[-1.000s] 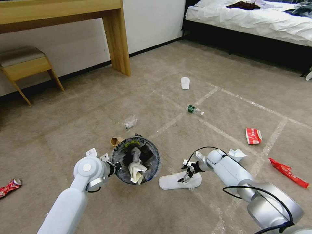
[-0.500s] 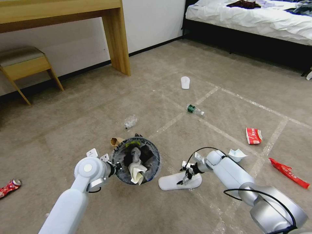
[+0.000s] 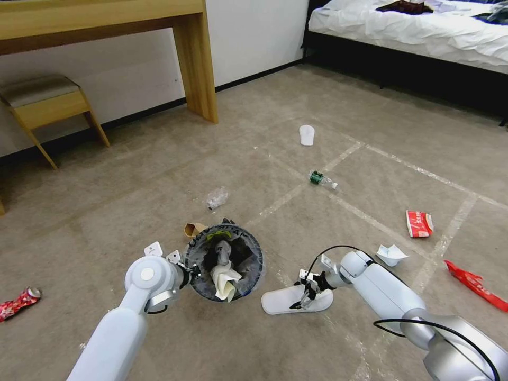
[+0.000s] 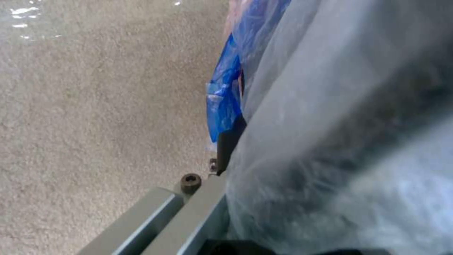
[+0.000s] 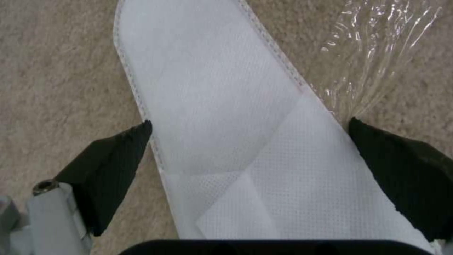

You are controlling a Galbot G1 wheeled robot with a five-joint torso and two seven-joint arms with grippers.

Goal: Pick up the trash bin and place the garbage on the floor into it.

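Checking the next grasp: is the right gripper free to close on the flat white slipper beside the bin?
Probably yes. The right gripper is open, its black fingers straddling the flat white slipper on the beige carpet floor, with nothing between them.

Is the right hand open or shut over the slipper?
Open. The right hand straddles the white slipper lying flat on the floor, one black finger at each edge, not yet closed.

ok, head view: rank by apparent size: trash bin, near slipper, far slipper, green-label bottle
1. trash bin
2. near slipper, straddled by the open right gripper
3. far slipper and green-label bottle: alike; both lie farther off, so unranked.
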